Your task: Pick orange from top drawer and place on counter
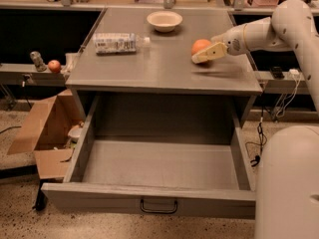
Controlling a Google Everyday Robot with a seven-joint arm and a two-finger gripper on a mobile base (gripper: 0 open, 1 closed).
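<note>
The orange [200,45] is on the right side of the grey counter [159,66], with a shadow below it. My gripper [205,53] reaches in from the right and is open at the orange, one pale finger [209,54] lying across its front. The top drawer [159,163] is pulled fully open below the counter, and its inside holds nothing. Its dark handle [158,206] is at the centre of the front.
A white bowl [164,20] stands at the back of the counter and a plastic bottle [118,43] lies at its left. A small red fruit [54,65] sits on a shelf at left. An open cardboard box [42,131] is on the floor. My base [288,183] is at lower right.
</note>
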